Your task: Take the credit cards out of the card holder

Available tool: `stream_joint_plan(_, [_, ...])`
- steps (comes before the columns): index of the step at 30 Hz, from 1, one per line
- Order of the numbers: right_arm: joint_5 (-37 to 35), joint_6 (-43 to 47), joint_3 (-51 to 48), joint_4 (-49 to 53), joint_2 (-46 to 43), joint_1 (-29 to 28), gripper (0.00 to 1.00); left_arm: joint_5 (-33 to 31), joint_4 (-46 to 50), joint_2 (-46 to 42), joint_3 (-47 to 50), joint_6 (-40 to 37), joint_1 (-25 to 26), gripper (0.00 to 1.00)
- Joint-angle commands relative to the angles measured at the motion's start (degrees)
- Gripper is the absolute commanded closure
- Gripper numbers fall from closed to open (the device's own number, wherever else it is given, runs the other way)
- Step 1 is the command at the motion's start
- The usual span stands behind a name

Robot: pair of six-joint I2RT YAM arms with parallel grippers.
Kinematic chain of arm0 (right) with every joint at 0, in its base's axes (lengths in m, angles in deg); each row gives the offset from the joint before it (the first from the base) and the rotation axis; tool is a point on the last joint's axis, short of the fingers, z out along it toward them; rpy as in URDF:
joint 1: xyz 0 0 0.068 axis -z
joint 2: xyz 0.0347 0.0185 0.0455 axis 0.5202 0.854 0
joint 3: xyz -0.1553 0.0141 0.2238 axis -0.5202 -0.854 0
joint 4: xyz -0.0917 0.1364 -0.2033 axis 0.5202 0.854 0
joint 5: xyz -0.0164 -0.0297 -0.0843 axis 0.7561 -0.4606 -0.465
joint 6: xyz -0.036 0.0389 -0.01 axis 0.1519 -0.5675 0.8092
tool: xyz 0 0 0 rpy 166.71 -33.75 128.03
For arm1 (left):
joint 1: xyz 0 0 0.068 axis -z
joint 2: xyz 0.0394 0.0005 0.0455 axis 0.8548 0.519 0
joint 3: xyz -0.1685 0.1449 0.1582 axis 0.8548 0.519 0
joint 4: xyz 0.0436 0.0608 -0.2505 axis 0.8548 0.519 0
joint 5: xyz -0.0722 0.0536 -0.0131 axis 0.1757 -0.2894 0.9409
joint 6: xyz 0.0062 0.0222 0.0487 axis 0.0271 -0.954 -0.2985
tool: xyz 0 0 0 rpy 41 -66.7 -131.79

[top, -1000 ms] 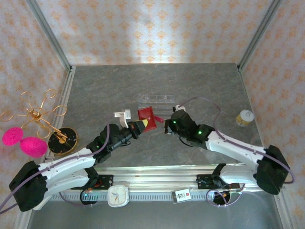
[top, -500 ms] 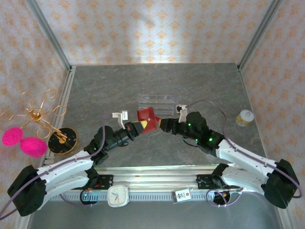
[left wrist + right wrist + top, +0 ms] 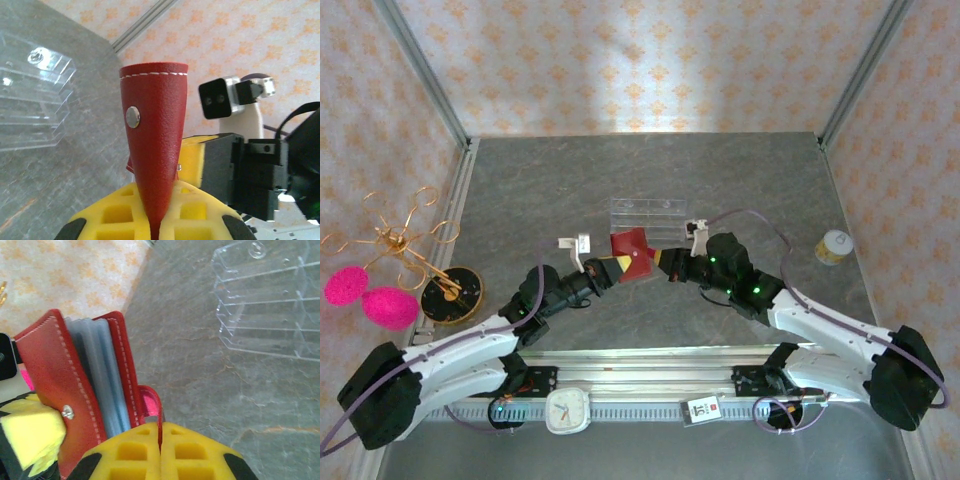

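The red card holder [image 3: 632, 250] is held off the table between both arms, in front of the clear rack. My left gripper [image 3: 613, 265] is shut on one red cover [image 3: 155, 125], its yellow pads [image 3: 115, 215] pinching the leather below the snap stud. My right gripper [image 3: 660, 260] is shut on the holder's snap tab [image 3: 152, 402], which sticks out between its yellow pads [image 3: 130, 455]. In the right wrist view the holder [image 3: 75, 370] stands slightly open, showing clear plastic sleeves [image 3: 100, 375]. The credit cards are hidden inside those sleeves.
A clear acrylic stepped rack [image 3: 648, 212] lies just behind the holder, also seen as the rack [image 3: 270, 305]. A gold wire stand with pink balls [image 3: 400, 270] stands at the left edge. A small jar [image 3: 834, 246] sits at the right. A clock [image 3: 566, 410] lies on the near rail.
My right gripper rose a little at the holder, then shut on the snap tab. The left gripper kept its grip and shifted slightly.
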Motion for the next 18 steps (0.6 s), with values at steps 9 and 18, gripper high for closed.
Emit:
stream_joint_plan(9, [-7.3,-6.1,-7.6,11.4,-5.9,-2.7,1.0,-0.5,8.1,24.2,-4.7,5.5,5.8,1.0])
stream_joint_plan(18, [-9.5,-6.0,-6.4,11.8,-0.9,-5.2,1.0,-4.7,18.9,28.3,-8.4,5.4,5.0,0.59])
